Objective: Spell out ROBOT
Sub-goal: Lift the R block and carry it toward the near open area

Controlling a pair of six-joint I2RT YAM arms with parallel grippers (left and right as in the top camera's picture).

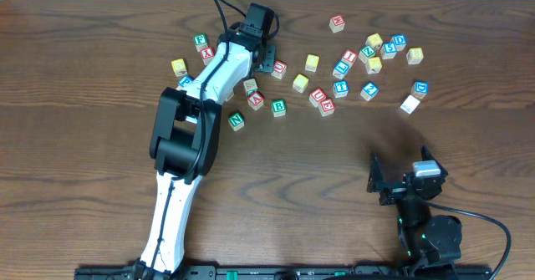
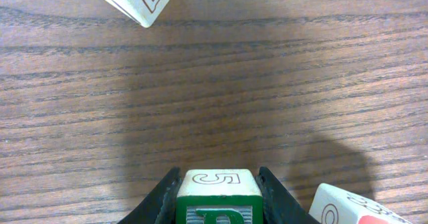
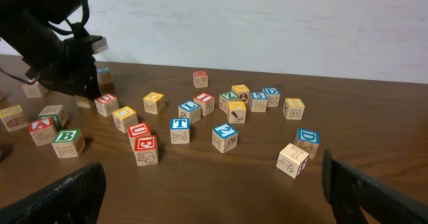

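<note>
left claw (image 2: 217, 182) clamping green block (image 2: 218, 196), right claw (image 3: 214, 194) spread wide

We log wooden letter blocks (image 1: 372, 53) scattered across the far tabletop (image 1: 100, 171), faces edged red, blue, green or yellow. The green B (image 1: 278, 107) lies flat near the red U (image 1: 318, 96) and E (image 1: 327, 106), which sit just beside each other. One green block (image 2: 217, 198), "5" on a side face, sits clamped in the left hand (image 2: 217, 182).

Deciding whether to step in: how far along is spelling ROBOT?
Done: nothing visible. There is no row of letters, and the blocks lie scattered across the table. In hand: the left gripper is closed on a green block with a 5 on its side; its top letter is cut off. The right gripper sits open, away from the blocks. Left: all five letters to place.
</note>
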